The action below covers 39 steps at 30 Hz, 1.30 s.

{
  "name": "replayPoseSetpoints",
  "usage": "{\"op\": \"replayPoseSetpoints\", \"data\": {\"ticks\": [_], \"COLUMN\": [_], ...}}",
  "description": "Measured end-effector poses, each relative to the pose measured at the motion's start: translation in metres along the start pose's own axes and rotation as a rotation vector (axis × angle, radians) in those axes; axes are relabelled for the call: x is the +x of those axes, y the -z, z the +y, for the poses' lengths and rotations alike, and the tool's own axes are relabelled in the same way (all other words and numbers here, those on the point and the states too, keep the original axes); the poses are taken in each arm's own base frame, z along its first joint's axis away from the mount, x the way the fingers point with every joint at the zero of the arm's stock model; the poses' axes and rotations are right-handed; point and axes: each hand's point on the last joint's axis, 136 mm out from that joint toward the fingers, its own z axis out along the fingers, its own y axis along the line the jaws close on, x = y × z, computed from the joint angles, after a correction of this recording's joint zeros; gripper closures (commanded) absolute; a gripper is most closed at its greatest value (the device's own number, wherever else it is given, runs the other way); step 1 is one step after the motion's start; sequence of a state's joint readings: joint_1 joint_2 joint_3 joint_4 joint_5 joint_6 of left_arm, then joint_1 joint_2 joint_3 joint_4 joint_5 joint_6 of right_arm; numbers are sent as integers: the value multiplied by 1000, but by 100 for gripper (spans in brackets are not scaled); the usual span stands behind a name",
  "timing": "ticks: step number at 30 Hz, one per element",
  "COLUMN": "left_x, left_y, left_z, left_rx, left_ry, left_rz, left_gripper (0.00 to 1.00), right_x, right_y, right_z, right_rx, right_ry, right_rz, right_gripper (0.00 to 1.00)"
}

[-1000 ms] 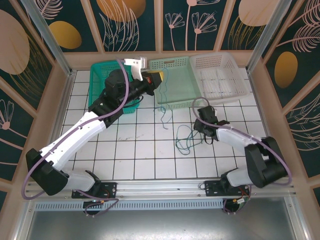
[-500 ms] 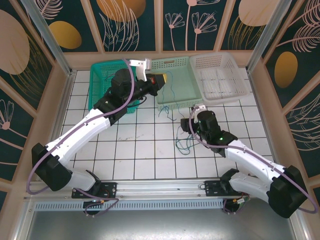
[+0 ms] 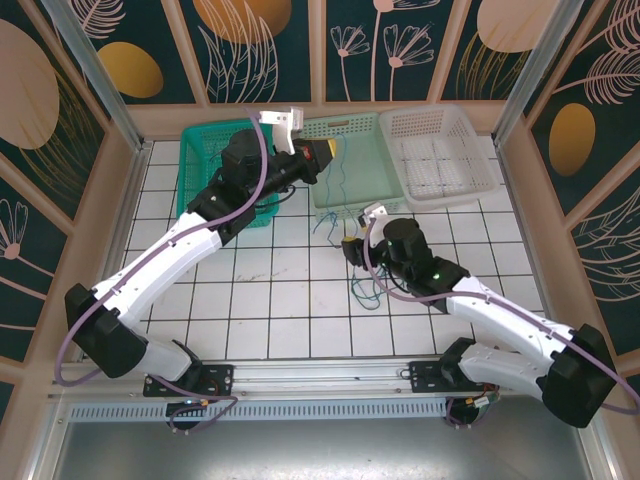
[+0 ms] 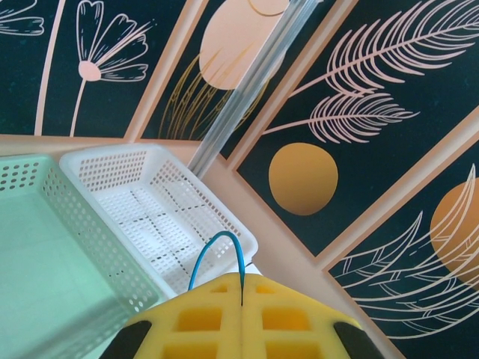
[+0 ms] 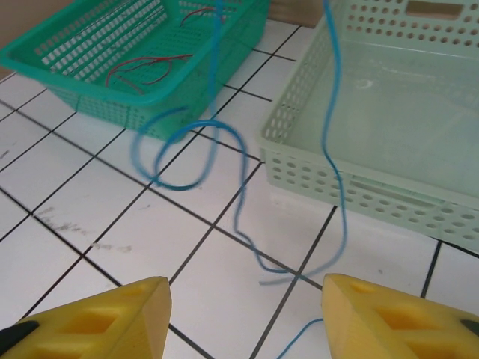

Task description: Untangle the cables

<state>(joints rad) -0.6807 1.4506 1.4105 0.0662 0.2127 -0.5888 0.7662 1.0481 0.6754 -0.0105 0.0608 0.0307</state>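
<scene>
My left gripper [image 3: 326, 158] is raised above the pale green basket [image 3: 362, 124], shut on a thin blue cable [image 4: 218, 245] that loops out between its yellow pads [image 4: 292, 314]. The blue cable [image 3: 338, 195] hangs down from it to the tiles and ends in a loose tangle [image 3: 368, 281] on the floor. My right gripper [image 3: 349, 244] is raised well above the tiles beside the hanging strands, jaws open with nothing between them [image 5: 245, 289]. In the right wrist view the blue cable [image 5: 330, 127] dangles and curls just ahead of the fingertips. A reddish cable [image 5: 142, 69] lies in the green basket [image 5: 90, 56].
Three baskets stand along the back: green basket [image 3: 196, 172] at left, pale green in the middle, white basket [image 3: 470, 165] at right. Wooden walls and metal posts ring the tiled floor. Purple cables run along both arms.
My right arm has swung left and forward, bringing its open gripper up beside the hanging blue cable. My left gripper has shifted slightly right, still holding the cable.
</scene>
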Motion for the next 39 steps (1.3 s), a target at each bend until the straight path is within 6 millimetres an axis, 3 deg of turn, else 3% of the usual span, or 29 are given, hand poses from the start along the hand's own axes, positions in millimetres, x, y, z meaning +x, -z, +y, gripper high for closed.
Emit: {"op": "replayPoseSetpoints", "data": {"ticks": [8,16,21,26,30,35,39], "left_x": [-1,1,-2,-11,-17,-19,-21], "left_y": [0,0,1,5,9,9,9], "left_z": [-6,-10,-15,-23,-28,-29,-31], "left_rx": [26,50,71,96,112,122,132], "left_ry": [19,50,69,80,85,95,99], "left_rz": [11,25,17,-15,-36,-49,-60], "left_gripper": [100,100,100,100,100,100,100], "right_x": [20,8,13,16,12,7,10], "right_y": [-29,-49,-66,-86,-90,-94,-107], "right_z": [6,-14,-26,-23,-18,-15,-14], "right_rx": [-29,17,37,5,-25,-36,-47], "right_ry": [38,34,32,40,42,40,35], "right_rz": [64,1,6,26,19,5,16], "right_gripper": [41,40,40,40,41,54,79]}}
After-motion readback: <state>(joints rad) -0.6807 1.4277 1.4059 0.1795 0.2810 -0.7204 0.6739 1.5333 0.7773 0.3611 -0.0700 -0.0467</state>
